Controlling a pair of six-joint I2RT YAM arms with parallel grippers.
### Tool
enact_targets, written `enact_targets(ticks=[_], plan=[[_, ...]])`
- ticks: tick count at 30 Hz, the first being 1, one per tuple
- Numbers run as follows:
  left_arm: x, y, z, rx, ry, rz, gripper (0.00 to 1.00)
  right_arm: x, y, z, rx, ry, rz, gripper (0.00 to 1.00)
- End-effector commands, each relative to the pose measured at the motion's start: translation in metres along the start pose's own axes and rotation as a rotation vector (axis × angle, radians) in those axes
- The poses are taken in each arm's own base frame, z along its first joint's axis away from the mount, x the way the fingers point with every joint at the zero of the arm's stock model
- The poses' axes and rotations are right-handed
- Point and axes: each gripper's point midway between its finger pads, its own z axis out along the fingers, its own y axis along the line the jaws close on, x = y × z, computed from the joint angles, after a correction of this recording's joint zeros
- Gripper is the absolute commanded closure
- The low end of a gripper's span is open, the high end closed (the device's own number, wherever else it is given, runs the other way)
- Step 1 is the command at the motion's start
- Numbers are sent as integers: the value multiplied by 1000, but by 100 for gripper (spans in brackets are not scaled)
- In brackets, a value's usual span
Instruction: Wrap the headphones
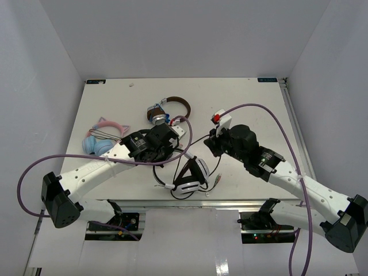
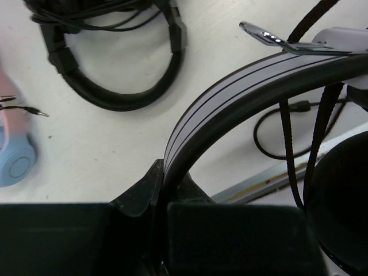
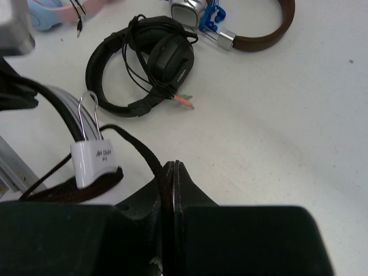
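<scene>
- Observing the left gripper (image 2: 164, 175) clamped tight on the white headband (image 2: 230, 86).
- We note the right gripper (image 3: 172, 172) pinched closed on the black cable (image 3: 146, 152).
- The headphones (image 1: 200, 169) are between both arms, near the front edge of the table (image 1: 241, 98).

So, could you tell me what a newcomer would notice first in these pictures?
Most striking are the white headphones at the middle front, held from both sides: the left gripper is shut on their headband and the right gripper pinches their black cable. Three other sets lie behind: brown-banded headphones farthest back, pink-and-blue headphones to the left, and all-black headphones between those two.
</scene>
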Motion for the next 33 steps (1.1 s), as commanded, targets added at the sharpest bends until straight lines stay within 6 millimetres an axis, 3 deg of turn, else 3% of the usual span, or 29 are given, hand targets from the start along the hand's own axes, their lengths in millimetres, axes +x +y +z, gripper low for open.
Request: enact_targets(ticks=[1, 5, 15, 20, 24, 27, 33], plan=[[-46, 23, -39, -89, -226, -110, 100, -11, 1, -19, -10, -35, 23, 92], [-48, 11, -46, 5, -296, -96, 100, -9, -1, -28, 4, -34, 33, 92], [-40, 15, -43, -14, -293, -95, 100, -8, -10, -41, 50, -56, 46, 92], [-41, 11, -43, 8, -302, -112, 100, -19, -22, -44, 128, -43, 32, 92], [-42, 11, -48, 18, -317, -127, 100, -11, -41, -46, 241, -23, 58, 92], [-43, 8, -51, 38, -323, -139, 100, 6, -59, -47, 346, -3, 72, 92], [-47, -2, -59, 103, -338, -145, 100, 13, -61, -41, 358, 24, 73, 92]])
